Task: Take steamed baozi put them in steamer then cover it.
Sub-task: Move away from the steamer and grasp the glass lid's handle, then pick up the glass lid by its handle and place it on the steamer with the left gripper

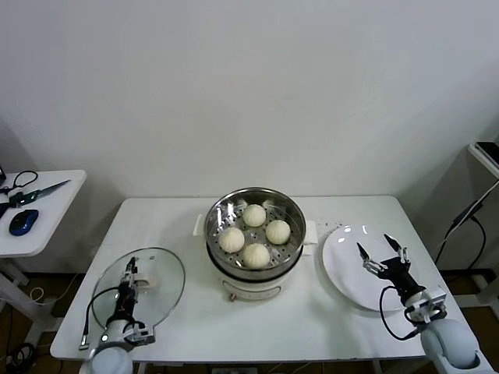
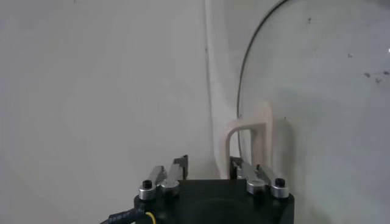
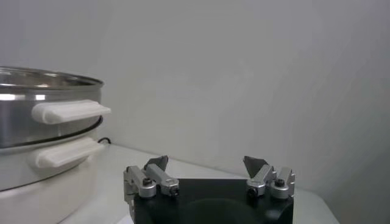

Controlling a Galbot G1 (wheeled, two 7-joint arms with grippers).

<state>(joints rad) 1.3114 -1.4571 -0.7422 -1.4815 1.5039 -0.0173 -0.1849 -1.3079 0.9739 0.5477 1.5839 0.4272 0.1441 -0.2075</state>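
Observation:
Four cream-white baozi [image 1: 254,215] lie on the perforated tray inside the steel steamer [image 1: 221,212] at the table's middle. The steamer is uncovered. The clear glass cover [image 1: 160,292] lies flat on the table at the front left. My left gripper [image 1: 129,270] is open low over the cover. In the left wrist view the left gripper [image 2: 209,165] has the cover's cream bar handle [image 2: 250,137] between the open jaws, with one fingertip in its loop. My right gripper [image 1: 382,253] is open and empty above the white plate [image 1: 343,273]. In the right wrist view the right gripper [image 3: 206,163] has the steamer [image 3: 42,128] beside it.
The white plate lies right of the steamer and holds nothing. A small side table [image 1: 35,214] at the far left carries scissors and a blue mouse. A white wall stands behind the table. Cables hang at the far right.

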